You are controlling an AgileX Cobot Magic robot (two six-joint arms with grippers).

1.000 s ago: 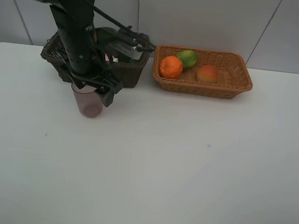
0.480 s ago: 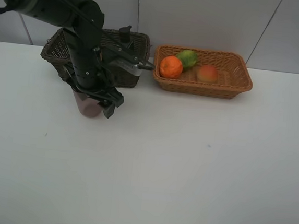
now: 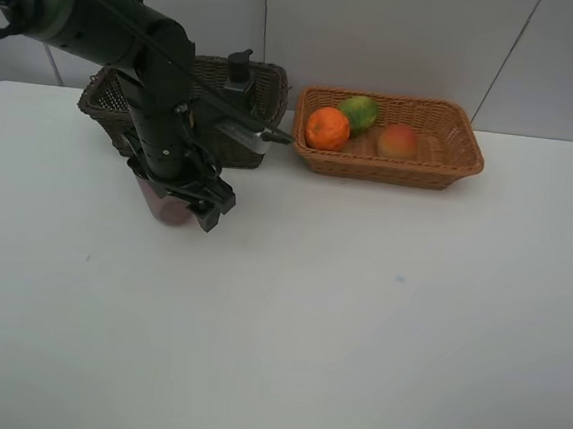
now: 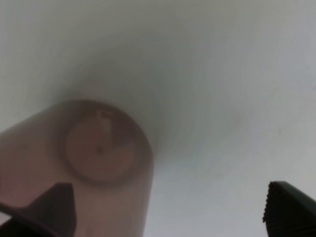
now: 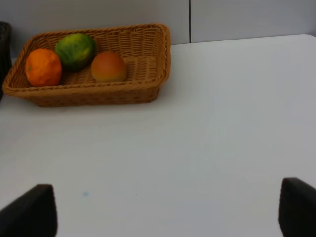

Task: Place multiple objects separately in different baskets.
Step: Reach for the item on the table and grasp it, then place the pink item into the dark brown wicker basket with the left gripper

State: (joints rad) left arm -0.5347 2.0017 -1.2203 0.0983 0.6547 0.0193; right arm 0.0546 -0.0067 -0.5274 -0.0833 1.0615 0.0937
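Observation:
The translucent mauve cup stands upright on the white table, just in front of the dark brown basket. My left gripper is low over the cup and open. In the left wrist view the cup sits by one fingertip, and the gripper has a wide gap. The dark green pump bottle stands in the dark basket. The pink bottle is hidden. The orange, green citrus and red-yellow fruit lie in the light tan basket. My right gripper is open and empty.
The left arm leans over the dark basket's front. The white table stretches in front of both baskets. The right wrist view shows the tan basket with the three fruits, well away from the gripper.
My left arm has come lower around the cup. The pump bottle now shows. The cup and the fruits have not moved.

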